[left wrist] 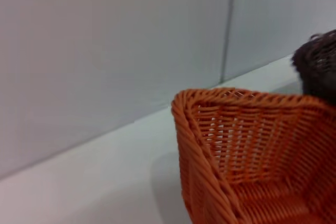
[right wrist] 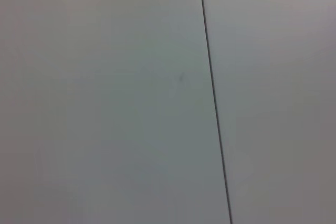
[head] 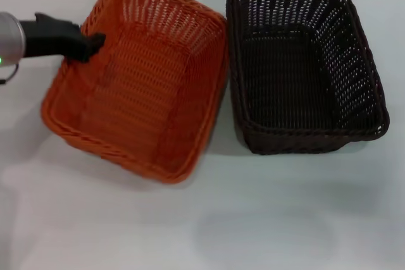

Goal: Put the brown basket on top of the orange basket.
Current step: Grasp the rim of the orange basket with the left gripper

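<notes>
The orange basket (head: pixel 136 86) sits on the white table, left of centre and turned at an angle. Its corner also shows close up in the left wrist view (left wrist: pixel 247 156). The brown basket (head: pixel 304 67) stands right beside it on the right, their rims nearly touching; its edge shows in the left wrist view (left wrist: pixel 317 64). Both baskets are empty. My left gripper (head: pixel 96 42) reaches in from the left and is shut on the orange basket's left rim. My right gripper is out of view; the right wrist view shows only a plain wall.
The white table (head: pixel 253 219) stretches in front of both baskets. A grey wall (left wrist: pixel 105 51) stands behind the table's far edge.
</notes>
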Controlling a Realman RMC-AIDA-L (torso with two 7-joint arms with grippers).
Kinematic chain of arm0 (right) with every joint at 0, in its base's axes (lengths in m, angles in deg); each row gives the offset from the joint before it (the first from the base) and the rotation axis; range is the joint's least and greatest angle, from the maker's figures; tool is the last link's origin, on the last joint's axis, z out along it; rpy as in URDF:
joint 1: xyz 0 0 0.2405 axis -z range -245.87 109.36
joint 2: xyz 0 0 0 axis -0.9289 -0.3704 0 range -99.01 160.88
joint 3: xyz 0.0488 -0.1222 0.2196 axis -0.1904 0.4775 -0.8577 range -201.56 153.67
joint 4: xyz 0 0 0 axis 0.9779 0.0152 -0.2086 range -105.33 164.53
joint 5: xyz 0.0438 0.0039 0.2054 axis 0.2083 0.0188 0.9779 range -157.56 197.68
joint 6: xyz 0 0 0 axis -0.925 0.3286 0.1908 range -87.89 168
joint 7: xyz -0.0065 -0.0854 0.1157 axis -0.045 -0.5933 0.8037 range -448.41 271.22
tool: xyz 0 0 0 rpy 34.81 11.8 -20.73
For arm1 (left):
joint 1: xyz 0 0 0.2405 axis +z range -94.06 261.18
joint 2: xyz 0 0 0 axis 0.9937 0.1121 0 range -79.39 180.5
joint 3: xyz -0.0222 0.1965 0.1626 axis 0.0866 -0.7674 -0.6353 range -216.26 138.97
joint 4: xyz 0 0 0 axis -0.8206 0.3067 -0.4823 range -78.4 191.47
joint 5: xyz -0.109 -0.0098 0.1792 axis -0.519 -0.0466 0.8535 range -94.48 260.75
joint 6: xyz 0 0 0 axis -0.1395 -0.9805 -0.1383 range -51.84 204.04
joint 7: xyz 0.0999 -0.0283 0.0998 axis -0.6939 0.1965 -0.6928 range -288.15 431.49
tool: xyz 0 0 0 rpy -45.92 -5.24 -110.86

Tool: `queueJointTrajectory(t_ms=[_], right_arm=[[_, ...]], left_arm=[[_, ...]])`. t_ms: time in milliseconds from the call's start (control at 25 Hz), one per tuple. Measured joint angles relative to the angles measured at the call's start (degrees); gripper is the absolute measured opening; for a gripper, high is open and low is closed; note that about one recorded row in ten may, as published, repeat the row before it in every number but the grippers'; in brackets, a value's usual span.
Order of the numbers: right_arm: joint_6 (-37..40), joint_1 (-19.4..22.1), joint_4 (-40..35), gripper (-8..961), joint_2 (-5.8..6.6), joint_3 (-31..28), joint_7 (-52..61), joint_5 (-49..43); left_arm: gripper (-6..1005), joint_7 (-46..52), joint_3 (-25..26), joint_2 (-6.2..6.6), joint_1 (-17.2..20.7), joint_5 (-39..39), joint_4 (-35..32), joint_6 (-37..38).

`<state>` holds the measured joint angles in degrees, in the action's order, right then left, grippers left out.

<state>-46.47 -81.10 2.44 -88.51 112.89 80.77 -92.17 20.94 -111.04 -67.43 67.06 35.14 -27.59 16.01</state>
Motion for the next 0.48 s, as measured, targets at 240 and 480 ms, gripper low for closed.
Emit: queueJointTrajectory(t_ms=[240,480], right_arm=[[-0.3,0.0,-0.4,830,-0.02,0.9,0.0,0.0],[-0.4,0.2,-0.8,829,-0.01,1.9,0.0,0.0]], left_arm=[[231,-18.0,15.1,1.39,-7.7,-8.9,8.8,-13.4],[198,-34.0,27.5,4.84,-18.2,-11.3,25.5,-28.0]])
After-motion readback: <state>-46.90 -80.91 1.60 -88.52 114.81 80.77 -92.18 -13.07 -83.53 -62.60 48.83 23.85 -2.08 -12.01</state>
